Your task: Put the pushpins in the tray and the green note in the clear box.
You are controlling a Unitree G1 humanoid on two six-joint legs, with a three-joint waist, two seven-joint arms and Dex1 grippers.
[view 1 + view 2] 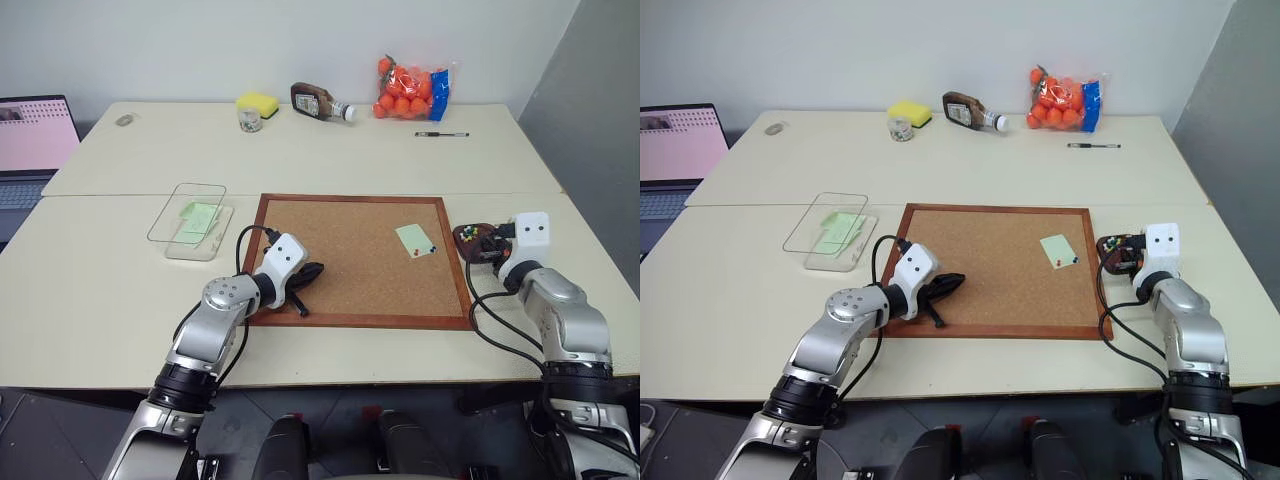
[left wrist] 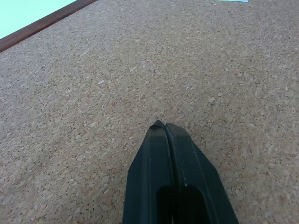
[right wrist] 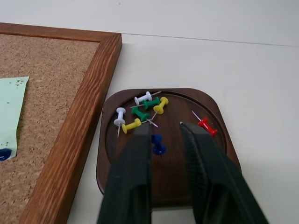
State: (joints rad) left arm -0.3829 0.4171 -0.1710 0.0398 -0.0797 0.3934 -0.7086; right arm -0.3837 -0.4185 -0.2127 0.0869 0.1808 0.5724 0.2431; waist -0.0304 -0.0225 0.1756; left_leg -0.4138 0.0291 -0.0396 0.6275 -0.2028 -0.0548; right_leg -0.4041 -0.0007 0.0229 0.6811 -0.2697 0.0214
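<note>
The right end effector hovers just above the tray, its two black fingers spread apart with nothing between them. The tray sits on the table just beside the right edge of the cork board. Inside the tray lie several pushpins: a red one near the right finger, a blue one between the fingers, and white, green and yellow ones clustered toward the board side. The green note lies flat on the cork board near its right side, with a red pin and a dark pin at its lower corner. The left end effector rests over the near left part of the cork board, its fingers pressed together on nothing. The clear box stands on the table to the left of the board, well apart from the note, with pale green paper showing through it.
</note>
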